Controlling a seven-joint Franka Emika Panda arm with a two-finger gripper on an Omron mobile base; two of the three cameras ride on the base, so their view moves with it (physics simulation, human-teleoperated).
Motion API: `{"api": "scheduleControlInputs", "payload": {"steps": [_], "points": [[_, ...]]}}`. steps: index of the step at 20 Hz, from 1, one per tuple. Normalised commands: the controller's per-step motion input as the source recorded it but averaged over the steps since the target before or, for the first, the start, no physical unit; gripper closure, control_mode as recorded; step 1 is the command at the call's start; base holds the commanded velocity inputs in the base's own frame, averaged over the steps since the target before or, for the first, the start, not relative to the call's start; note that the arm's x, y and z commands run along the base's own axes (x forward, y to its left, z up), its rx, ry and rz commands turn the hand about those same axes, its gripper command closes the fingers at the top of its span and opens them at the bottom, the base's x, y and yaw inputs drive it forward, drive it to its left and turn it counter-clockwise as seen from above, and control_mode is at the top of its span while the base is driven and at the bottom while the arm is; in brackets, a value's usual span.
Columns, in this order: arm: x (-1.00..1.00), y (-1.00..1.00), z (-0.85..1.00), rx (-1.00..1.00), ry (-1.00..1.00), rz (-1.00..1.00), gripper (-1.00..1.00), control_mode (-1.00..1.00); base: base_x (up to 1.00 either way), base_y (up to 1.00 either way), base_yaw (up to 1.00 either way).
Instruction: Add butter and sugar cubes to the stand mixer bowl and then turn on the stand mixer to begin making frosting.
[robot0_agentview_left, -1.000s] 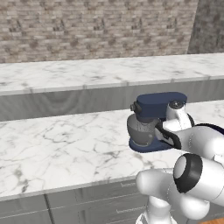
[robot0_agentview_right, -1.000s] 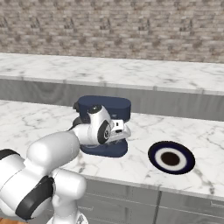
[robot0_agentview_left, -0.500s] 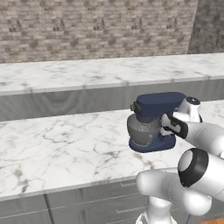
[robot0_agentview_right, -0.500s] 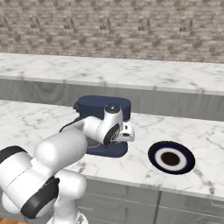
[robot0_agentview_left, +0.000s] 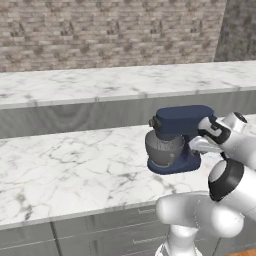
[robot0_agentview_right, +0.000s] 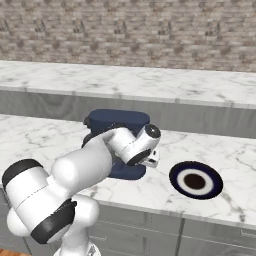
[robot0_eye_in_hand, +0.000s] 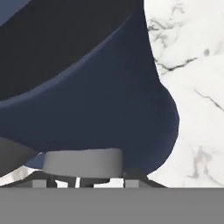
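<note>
the navy blue stand mixer (robot0_agentview_left: 181, 137) stands on the white marble tabletop (robot0_agentview_left: 65, 170), right of centre in the left base view. the round dull grey metal bowl (robot0_agentview_left: 163, 149) sits on its flat base, under the bulky head. the claw (robot0_agentview_left: 196, 145) is at the mixer's rear side, close against the blue body; whether it is spread or pinching cannot be told. in the hand view a small grey knob (robot0_eye_in_hand: 83, 162) lies at bottom centre. a flat dark-blue-and-white plate (robot0_agentview_right: 195, 180) lies right of centre in the right base view, apart from the mixer.
</note>
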Motion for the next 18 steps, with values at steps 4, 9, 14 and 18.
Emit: {"api": "scheduleControlInputs", "payload": {"steps": [4, 9, 14, 18], "points": [[0.0, -0.2, 0.0, 0.3, 0.03, -0.05, 1.0, -1.0, 0.0, 0.0, 0.0], [0.0, -0.17, -0.05, 0.27, 0.06, -0.05, 1.0, -1.0, 0.0, 0.0, 0.0], [-0.04, -0.15, -0.14, 0.26, 0.04, -0.05, 1.0, -1.0, 0.0, 0.0, 0.0], [-0.13, -0.13, -0.18, 0.26, 0.04, -0.05, 1.0, -1.0, 0.0, 0.0, 0.0]]}}
